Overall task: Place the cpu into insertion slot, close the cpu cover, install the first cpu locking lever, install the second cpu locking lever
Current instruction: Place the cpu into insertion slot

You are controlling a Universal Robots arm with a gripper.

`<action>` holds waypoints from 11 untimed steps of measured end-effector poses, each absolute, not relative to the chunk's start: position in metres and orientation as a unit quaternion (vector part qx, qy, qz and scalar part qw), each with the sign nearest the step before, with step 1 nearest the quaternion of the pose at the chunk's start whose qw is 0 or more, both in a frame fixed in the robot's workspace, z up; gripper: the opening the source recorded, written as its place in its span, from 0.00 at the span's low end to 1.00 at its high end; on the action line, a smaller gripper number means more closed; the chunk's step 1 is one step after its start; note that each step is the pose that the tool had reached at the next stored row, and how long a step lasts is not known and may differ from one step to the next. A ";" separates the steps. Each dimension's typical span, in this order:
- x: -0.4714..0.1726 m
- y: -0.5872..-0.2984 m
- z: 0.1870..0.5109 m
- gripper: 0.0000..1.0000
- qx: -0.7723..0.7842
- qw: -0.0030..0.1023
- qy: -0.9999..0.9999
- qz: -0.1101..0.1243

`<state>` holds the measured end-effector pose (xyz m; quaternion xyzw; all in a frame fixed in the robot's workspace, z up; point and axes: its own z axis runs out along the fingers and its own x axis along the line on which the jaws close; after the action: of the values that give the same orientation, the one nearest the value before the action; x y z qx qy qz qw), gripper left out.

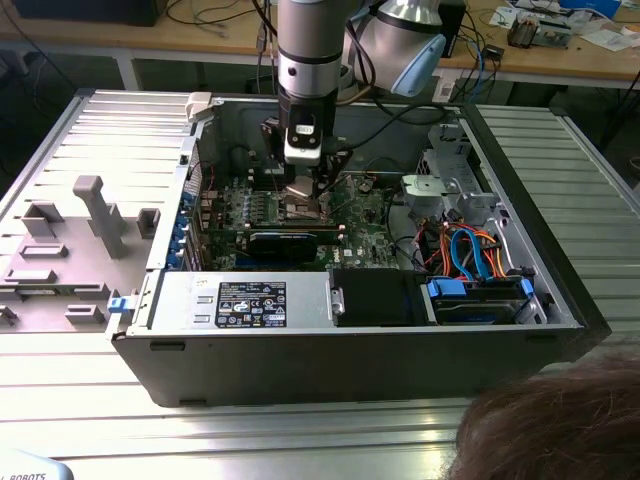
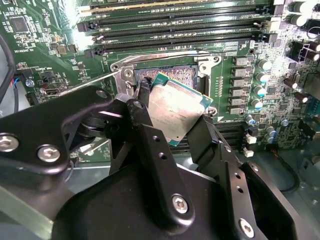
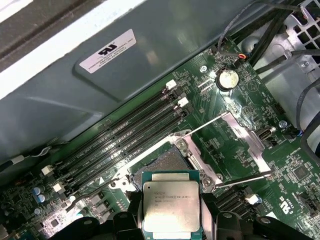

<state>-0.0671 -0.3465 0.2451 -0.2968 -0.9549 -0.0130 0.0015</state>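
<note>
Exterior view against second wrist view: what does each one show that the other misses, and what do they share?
Exterior view: the whole open computer case, its power supply, coloured cables and a person's hair in the foreground. Second wrist view: the cpu clamped in the claw, tilted over the insertion slot, near long memory slots. Both: the green motherboard and the claw.

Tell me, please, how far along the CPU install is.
Nothing is finished yet. In hand: the gripper holds the cpu over the slot, unseated. Left: the cover stands open and the levers are unlatched.
</note>
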 end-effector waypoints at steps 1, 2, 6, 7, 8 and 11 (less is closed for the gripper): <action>-0.067 -0.347 0.245 0.54 -0.298 0.001 -0.954 -0.013; -0.067 -0.347 0.245 0.54 -0.299 0.001 -0.954 -0.013; -0.067 -0.347 0.244 0.54 -0.306 0.001 -0.952 -0.013; -0.067 -0.347 0.244 0.54 -0.306 0.001 -0.952 -0.013; -0.067 -0.347 0.244 0.54 -0.308 0.001 -0.951 -0.013; -0.067 -0.347 0.244 0.54 -0.311 0.001 -0.950 -0.013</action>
<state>-0.0671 -0.3465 0.2436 -0.3114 -0.9502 -0.0126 0.0011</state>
